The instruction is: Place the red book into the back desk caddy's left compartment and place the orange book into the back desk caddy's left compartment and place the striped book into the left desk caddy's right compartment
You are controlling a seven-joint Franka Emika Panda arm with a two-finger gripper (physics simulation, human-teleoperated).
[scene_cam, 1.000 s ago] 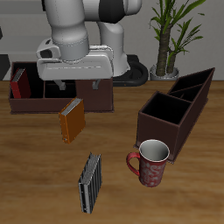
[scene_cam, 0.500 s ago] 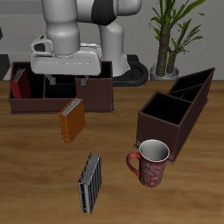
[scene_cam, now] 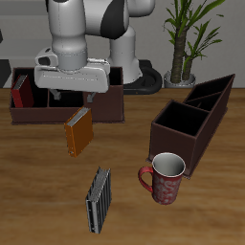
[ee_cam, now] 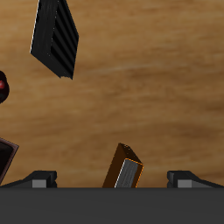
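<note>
One book of three already stowed: red book (scene_cam: pixel 20 91) standing in back desk caddy (scene_cam: pixel 107 107). Orange book (scene_cam: pixel 77 131) on table (scene_cam: pixel 38 191), just in front of that caddy, standing upright; striped book (scene_cam: pixel 98 199) nearer front edge, beside mug (scene_cam: pixel 164 177). Gripper (scene_cam: pixel 69 97) above caddy's front wall, fingers spread, holding nothing. Next, by judgement: descend over orange book, align fingers across its thin dimension, centre before closing, avoid clipping caddy wall. Left desk caddy (scene_cam: pixel 191 124) untouched.
</note>
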